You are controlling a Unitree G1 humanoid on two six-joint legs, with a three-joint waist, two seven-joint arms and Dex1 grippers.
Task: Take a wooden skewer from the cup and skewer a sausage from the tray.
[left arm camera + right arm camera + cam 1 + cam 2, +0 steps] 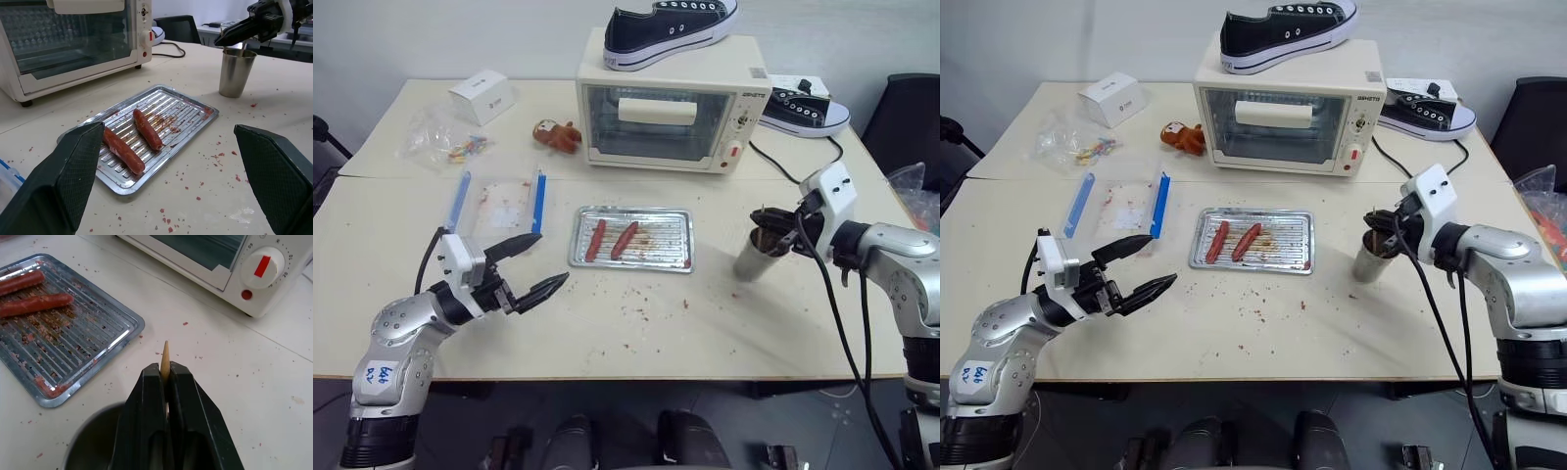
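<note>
The right gripper (165,377) is pinching the wooden skewer (165,360) over the cup (235,72) (left gripper (530,264) idling, jaws apart), and lifting it clear is coming next.

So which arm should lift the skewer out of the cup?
The right. Its gripper is already shut on the skewer above the cup; the left gripper hangs open, apart from it.

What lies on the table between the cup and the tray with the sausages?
Nothing but bare tabletop with scattered reddish crumbs lies between the cup and the tray; the left wrist view shows this stretch best.
</note>
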